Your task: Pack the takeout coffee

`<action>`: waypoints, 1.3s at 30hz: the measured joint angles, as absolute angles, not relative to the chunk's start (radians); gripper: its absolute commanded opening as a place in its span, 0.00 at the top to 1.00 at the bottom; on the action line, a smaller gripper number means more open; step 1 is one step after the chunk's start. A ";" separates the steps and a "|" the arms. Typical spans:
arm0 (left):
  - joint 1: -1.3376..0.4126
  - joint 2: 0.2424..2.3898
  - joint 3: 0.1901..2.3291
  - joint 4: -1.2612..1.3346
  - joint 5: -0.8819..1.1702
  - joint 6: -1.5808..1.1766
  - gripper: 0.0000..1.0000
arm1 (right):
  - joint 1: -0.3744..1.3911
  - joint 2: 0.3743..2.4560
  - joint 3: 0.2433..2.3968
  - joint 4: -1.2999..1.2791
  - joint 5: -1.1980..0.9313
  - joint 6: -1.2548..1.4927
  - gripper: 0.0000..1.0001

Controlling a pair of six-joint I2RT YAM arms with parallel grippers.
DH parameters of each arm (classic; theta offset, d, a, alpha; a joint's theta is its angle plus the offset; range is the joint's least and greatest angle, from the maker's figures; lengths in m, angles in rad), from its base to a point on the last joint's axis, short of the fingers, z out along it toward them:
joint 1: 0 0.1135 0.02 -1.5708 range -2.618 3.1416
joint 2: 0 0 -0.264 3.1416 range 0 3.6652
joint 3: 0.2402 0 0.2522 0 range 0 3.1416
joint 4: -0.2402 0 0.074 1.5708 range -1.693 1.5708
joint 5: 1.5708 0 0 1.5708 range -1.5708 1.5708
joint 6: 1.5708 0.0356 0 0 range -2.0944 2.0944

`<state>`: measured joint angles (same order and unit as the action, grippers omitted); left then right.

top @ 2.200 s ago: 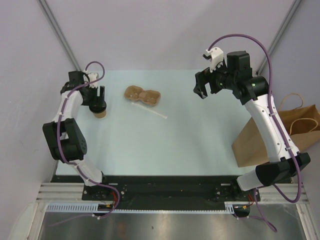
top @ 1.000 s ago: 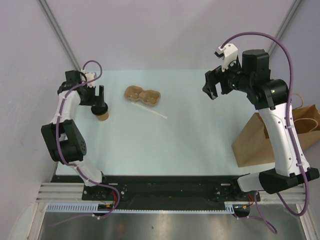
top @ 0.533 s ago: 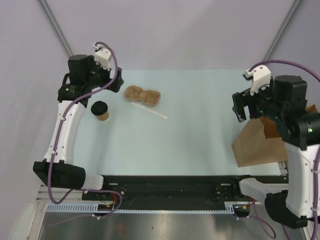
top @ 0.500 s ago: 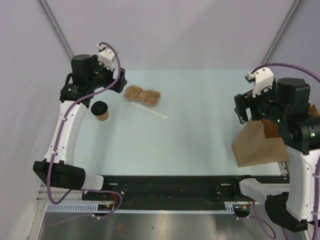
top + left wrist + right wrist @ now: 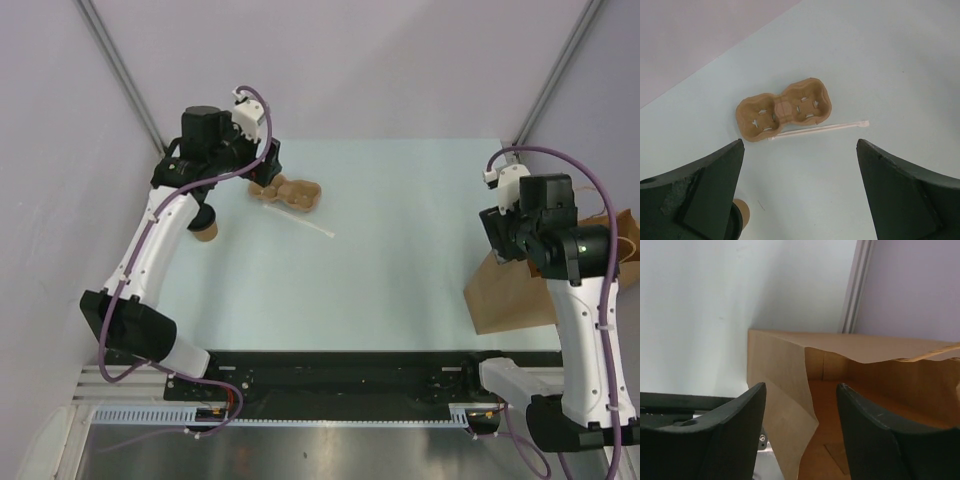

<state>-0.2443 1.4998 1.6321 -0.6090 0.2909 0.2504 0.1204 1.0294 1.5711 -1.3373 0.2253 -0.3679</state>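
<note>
Brown paper bag (image 5: 505, 295) right, mouth open; right end effector (image 5: 801, 387) over its rim, jaws apart. Left end effector (image 5: 800, 145) gaping by pulp carrier (image 5: 784, 109). Takeout coffee (image 5: 206, 233) far left on surface (image 5: 400, 250): small tan cup, black lid, half-hidden by left arm (image 5: 163, 238).

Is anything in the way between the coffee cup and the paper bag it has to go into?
Nothing lies on that path: the cup carrier and the thin white stick sit just beyond the line from the coffee cup to the paper bag. The right hand hangs at the bag's mouth, though, and may need to clear.
</note>
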 measured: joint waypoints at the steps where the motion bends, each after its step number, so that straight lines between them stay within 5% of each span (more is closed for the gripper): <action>1: -0.244 1.499 1.632 -0.607 0.289 0.249 0.00 | 0.114 1.033 1.551 -1.338 0.231 -0.367 0.49; 9: -0.245 1.459 1.597 -0.585 0.262 0.244 0.00 | 0.081 1.044 1.495 -1.351 0.152 -0.353 1.00; 31: -0.225 1.534 1.646 -0.679 0.208 0.180 0.01 | 0.737 1.257 1.679 -1.356 -0.217 -0.474 1.00; 33: -0.221 1.535 1.646 -0.685 0.208 0.173 0.00 | 0.771 1.260 1.679 -1.354 -0.219 -0.477 0.87; 34: -0.220 1.536 1.646 -0.688 0.208 0.170 0.00 | 0.781 1.261 1.679 -1.352 -0.218 -0.477 0.56; 37: -0.220 1.543 1.646 -0.699 0.210 0.158 0.00 | 0.799 1.261 1.684 -1.345 -0.212 -0.482 0.01; 39: -0.220 1.551 1.647 -0.703 0.214 0.157 0.01 | 0.804 1.261 1.702 -1.341 -0.206 -0.492 0.00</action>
<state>-0.2195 1.5513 1.6474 -0.7033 0.2138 0.1566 0.8043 1.2613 1.7020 -1.3411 -0.2058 -0.4919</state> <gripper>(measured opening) 0.994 0.906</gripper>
